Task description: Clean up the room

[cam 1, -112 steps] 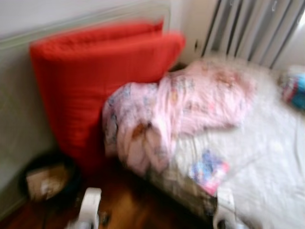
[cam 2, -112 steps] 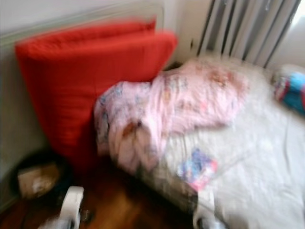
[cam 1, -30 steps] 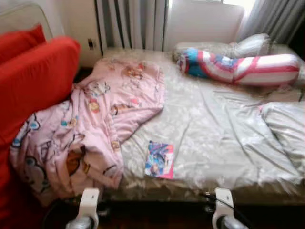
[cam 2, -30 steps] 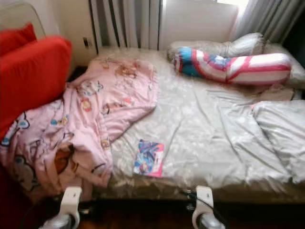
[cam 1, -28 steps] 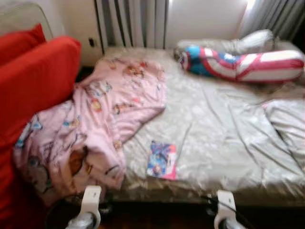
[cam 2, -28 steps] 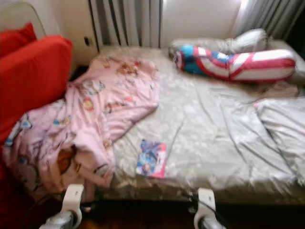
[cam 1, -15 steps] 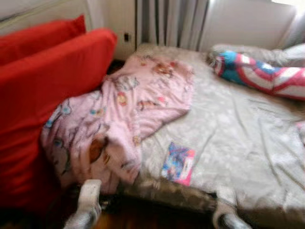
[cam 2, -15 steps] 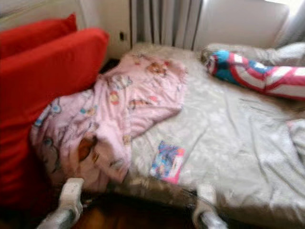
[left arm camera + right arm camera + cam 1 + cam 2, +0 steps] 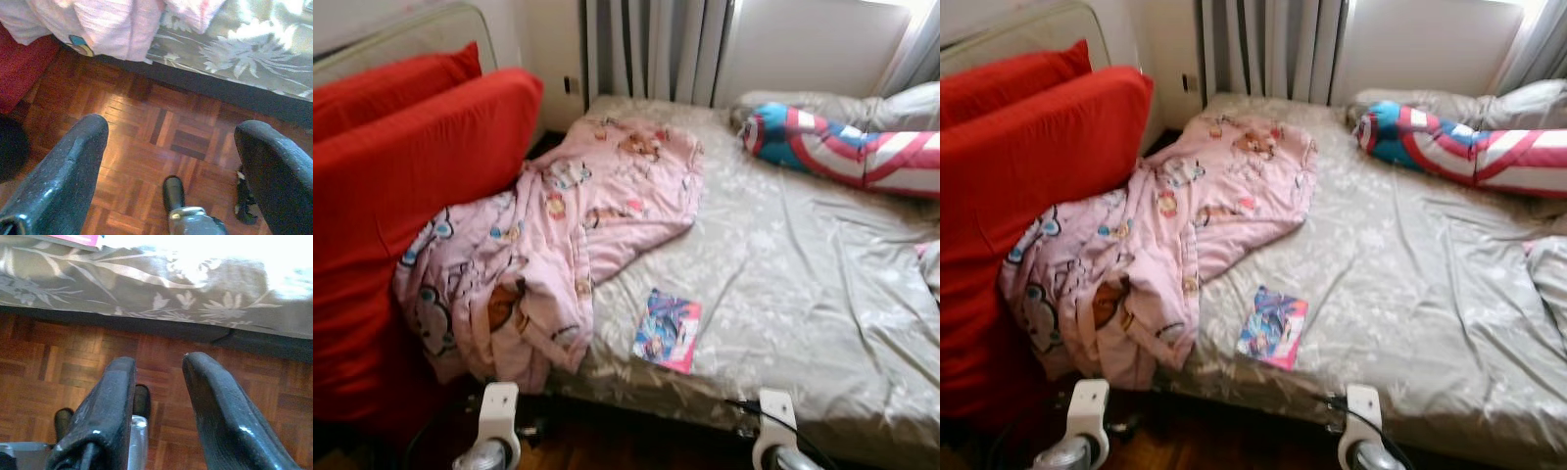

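A crumpled pink cartoon-print blanket (image 9: 568, 225) lies over the left side of the bed (image 9: 803, 284) and hangs off its front corner. A small colourful book (image 9: 668, 330) rests flat on the grey floral sheet near the front edge. A red, white and blue bolster (image 9: 847, 147) lies at the back right. My arms hang low in front of the bed. The left gripper (image 9: 171, 127) is open above the parquet floor (image 9: 161, 132), below the blanket's hanging edge. The right gripper (image 9: 157, 361) is open with a narrower gap, just under the bed edge, holding nothing.
Two large red cushions (image 9: 401, 196) stand against the bed's left side. Striped curtains (image 9: 646, 49) and a wall socket are behind. A grey pillow (image 9: 1528, 98) lies at the far right. A black cable (image 9: 744, 403) runs by the bed's front edge. A dark round thing (image 9: 10, 147) sits on the floor.
The camera has swung from the red cushions round to the bed and steadied, so the picture is sharper. Blanket, book and bolster lie where they were.
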Controlling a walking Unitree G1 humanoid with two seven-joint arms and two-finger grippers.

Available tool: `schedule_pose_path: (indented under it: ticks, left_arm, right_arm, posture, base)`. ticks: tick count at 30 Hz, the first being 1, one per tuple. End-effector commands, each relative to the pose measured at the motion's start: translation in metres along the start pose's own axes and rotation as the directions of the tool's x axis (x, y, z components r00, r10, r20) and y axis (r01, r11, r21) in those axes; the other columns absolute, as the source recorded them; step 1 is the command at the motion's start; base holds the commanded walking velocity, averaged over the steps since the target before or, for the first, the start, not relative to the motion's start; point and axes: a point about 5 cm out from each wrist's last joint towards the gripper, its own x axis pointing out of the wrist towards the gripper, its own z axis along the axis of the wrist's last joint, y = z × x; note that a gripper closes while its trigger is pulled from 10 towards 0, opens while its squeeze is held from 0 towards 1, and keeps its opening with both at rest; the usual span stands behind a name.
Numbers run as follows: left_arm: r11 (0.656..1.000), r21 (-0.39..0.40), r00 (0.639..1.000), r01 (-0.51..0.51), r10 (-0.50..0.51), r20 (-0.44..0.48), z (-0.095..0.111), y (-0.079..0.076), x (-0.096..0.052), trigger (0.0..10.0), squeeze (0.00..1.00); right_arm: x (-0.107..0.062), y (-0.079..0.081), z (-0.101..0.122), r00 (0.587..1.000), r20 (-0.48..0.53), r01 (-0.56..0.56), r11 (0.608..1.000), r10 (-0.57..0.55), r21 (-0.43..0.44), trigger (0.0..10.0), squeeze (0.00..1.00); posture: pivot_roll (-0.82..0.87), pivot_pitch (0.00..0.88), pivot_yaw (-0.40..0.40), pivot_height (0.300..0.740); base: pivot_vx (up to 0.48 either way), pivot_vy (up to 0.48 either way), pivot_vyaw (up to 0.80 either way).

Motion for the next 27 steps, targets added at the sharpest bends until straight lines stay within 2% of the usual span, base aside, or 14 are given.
schedule_pose_path:
  ticks: [1,24,27]
  left_arm:
    - [1.000,-0.025,1.000,-0.015,0.015,-0.011,-0.0047,0.0027,-0.0013,10.0,0.00]
    - [0.999,-0.040,1.000,-0.013,0.013,-0.005,-0.0077,0.0030,-0.0024,10.0,0.00]
    - [0.999,-0.046,1.000,-0.011,0.010,-0.003,-0.0073,0.0033,-0.0024,10.0,0.00]
  right_arm:
    - [0.0000,0.0011,-0.0016,1.000,-0.008,-0.007,1.000,0.007,-0.009,10.0,0.00]
    - [-0.0003,0.0021,-0.0056,0.999,-0.024,-0.024,0.999,0.024,-0.030,10.0,0.00]
    - [-0.0002,0.0028,-0.0052,0.999,-0.022,-0.027,0.999,0.027,-0.028,10.0,0.00]
  posture:
    - [-0.04,0.000,-0.035,0.740]
    - [-0.02,0.000,-0.037,0.740]
    - [-0.02,0.000,-0.033,0.740]
  base:
    - [0.000,0.000,0.00]
    - [0.000,0.000,0.00]
    - [0.259,0.000,0.00]
